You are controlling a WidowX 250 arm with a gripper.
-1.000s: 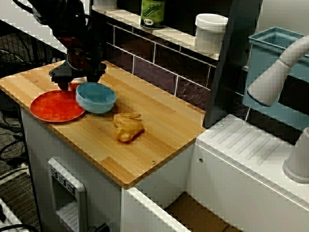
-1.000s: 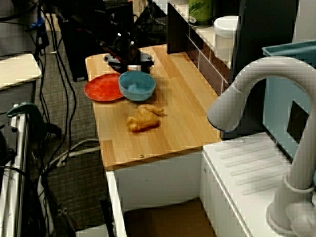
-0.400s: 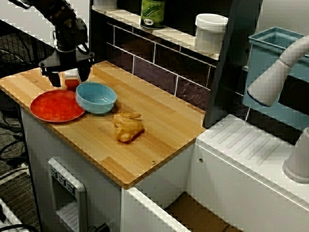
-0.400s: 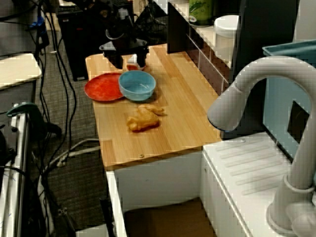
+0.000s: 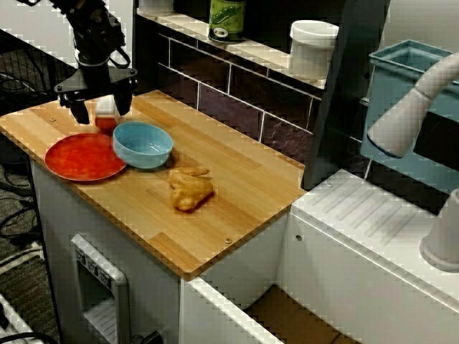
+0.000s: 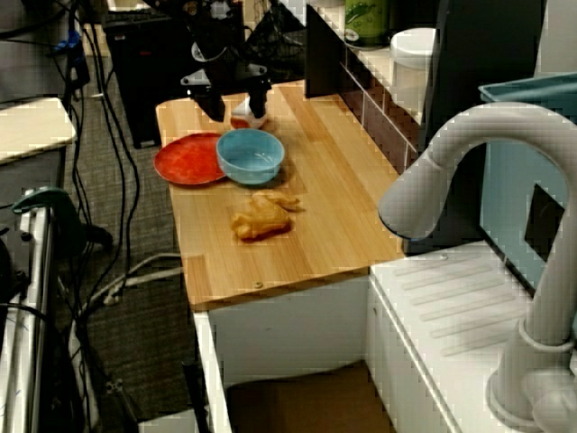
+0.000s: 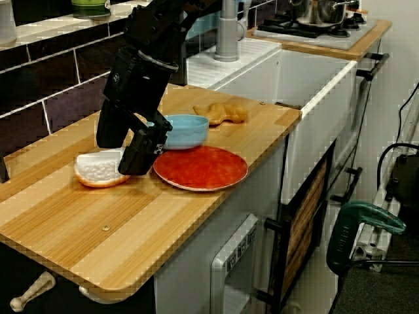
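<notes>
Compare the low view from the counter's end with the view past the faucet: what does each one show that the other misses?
Only the low view: the bumpy white top of the small orange-rimmed item lying on the wood, and the stove with a pot at the far end.
Only the faucet view: the cables on the floor beside the counter, and the brown bottom of the sink beside the counter.
Both: the open gripper with a finger on either side of that item, the red plate, blue bowl, yellow-brown lump and wooden counter.
</notes>
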